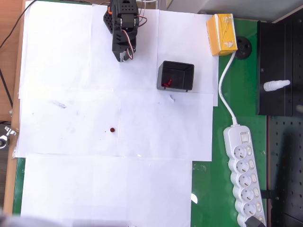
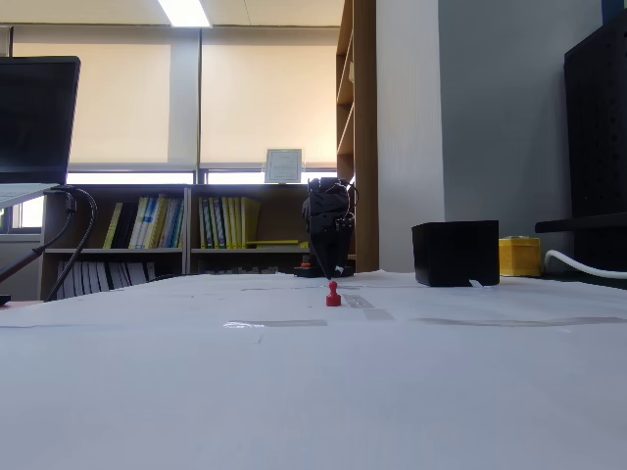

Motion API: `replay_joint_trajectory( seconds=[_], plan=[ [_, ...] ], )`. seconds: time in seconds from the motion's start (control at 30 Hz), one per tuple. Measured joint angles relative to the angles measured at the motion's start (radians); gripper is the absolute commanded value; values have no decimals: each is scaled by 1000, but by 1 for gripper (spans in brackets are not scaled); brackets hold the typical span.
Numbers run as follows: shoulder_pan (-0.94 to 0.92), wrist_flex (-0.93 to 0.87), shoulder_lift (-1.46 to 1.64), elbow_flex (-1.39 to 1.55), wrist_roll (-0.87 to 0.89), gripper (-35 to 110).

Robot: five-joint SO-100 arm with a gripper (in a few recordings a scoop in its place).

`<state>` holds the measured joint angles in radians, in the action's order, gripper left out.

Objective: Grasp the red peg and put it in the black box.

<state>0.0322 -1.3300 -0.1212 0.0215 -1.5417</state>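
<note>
Partly hidden: red bits inside black box (image 1: 175, 75).

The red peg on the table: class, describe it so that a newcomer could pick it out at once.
Start at the white paper sheets covering the table. The red peg stands alone near their middle, well below the arm in the overhead view and apart from the black box. It is a tiny dark-red dot from above, whereas other red bits lie inside the box.
</note>
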Motion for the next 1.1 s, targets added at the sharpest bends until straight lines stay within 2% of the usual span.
replay_joint_trajectory(
  seconds=[0.7, 0.87, 0.97, 1.1],
  plan=[
    [0, 0, 0, 0, 0, 6],
    [9, 3, 0, 0, 5, 0],
    [18, 74, 54, 0, 49, 0],
    [8, 327, 202, 0, 71, 0]
  ],
)
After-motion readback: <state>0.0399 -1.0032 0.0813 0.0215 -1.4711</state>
